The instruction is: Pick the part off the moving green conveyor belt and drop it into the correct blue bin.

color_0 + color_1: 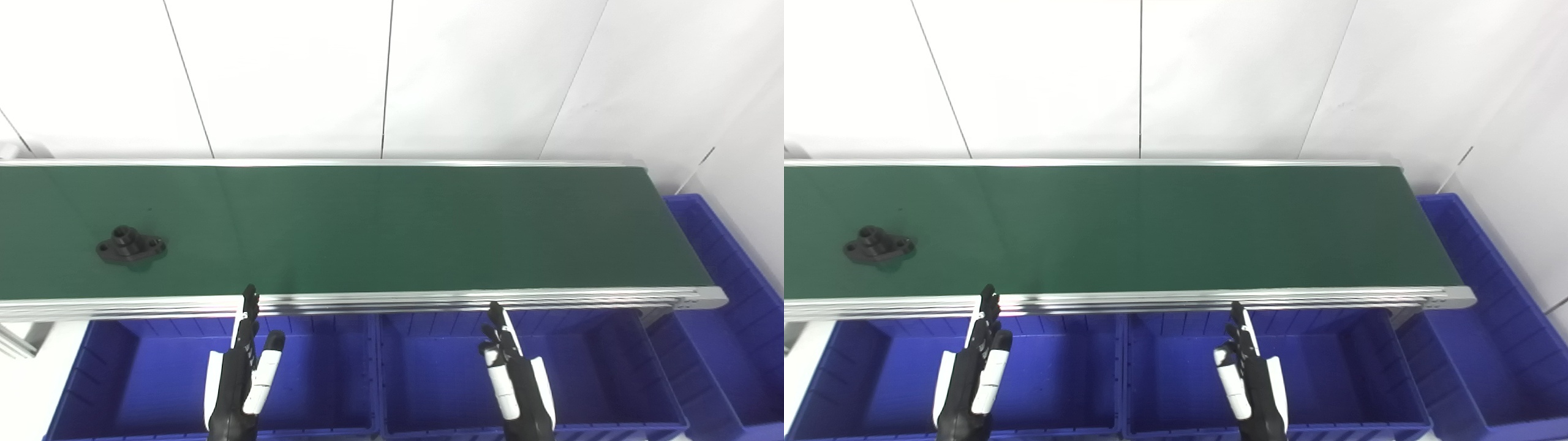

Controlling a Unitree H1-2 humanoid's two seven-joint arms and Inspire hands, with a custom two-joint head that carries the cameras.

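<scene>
A black flanged part [131, 245] lies on the green belt [392, 226] near its left end; left hand [242, 373] and right hand [514, 380] hover empty over blue bins [153, 380], fingers straight and spread

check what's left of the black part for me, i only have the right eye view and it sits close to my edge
Observer: The left eye view shows a wider stretch of bare green conveyor belt left of the black flanged part, with no other part on it.
Operator: anything under the belt's left end
Observer: A slanted aluminium frame strut shows there, beside the left blue bin and outside its wall.
</scene>
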